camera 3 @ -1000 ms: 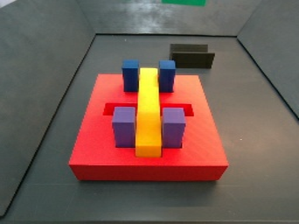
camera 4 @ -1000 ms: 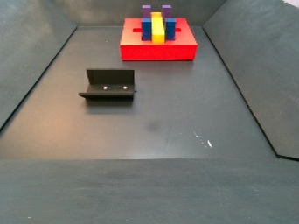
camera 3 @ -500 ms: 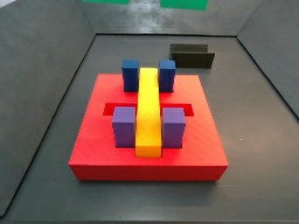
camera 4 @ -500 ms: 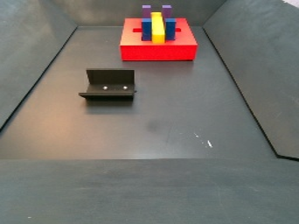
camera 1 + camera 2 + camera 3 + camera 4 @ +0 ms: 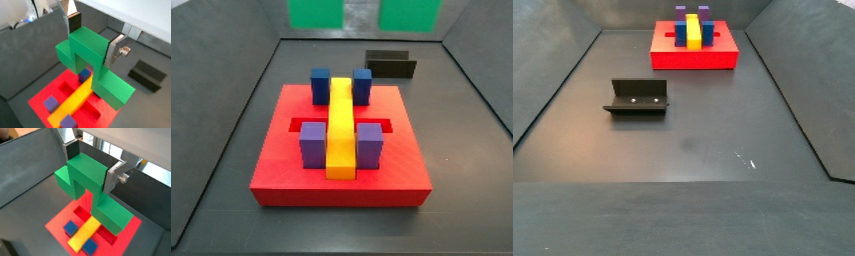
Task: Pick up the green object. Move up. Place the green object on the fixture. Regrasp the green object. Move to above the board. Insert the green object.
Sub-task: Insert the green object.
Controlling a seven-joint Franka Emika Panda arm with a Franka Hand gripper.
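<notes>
My gripper is shut on the green object, its silver fingers pressing the raised middle from both sides. Both wrist views show this piece hanging high over the red board; the second one shows my gripper, the green object and the board. In a side view the green object shows only at the top edge, above the board. The black fixture stands on the floor behind the board with nothing on it, and shows again as the fixture and fixture.
The board carries two blue blocks, two purple blocks and a long yellow bar, with open red slots beside them. Grey walls close in the dark floor on all sides.
The green object has come down into the side view: only a sliver at the top edge a second ago, now a broad green patch. Board and fixture have not moved.
</notes>
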